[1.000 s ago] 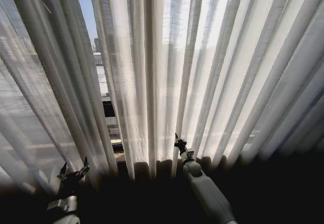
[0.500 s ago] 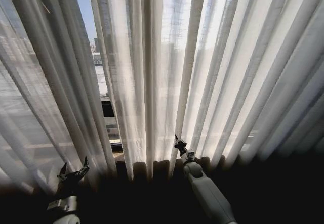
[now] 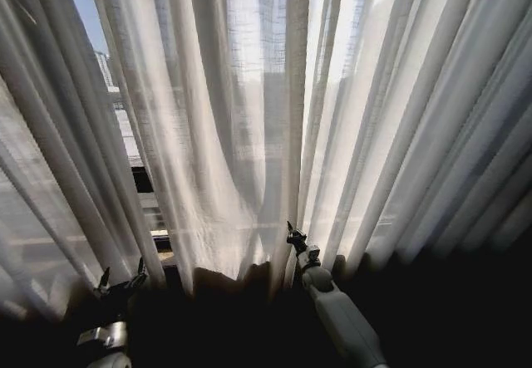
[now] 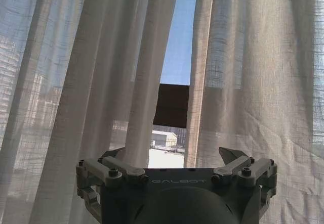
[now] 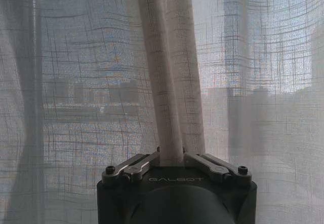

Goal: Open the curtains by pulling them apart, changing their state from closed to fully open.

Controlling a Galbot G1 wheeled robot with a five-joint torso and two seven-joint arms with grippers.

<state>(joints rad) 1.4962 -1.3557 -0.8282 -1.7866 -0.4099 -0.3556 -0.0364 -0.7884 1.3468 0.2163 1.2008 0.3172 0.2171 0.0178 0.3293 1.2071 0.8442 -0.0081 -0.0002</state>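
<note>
Right gripper [image 5: 172, 159] clamped on curtains' [image 3: 274, 119] pleat; left gripper [image 4: 174, 163] spread wide, empty.

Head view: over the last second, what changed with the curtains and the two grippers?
The whole view slid: the gap in the curtains now sits farther to the robot's left, so the camera moved with the robot. The fabric beside the right gripper now billows and drapes slack. That gripper stays shut on a curtain pleat. The left gripper stays open, low, holding nothing.
</note>
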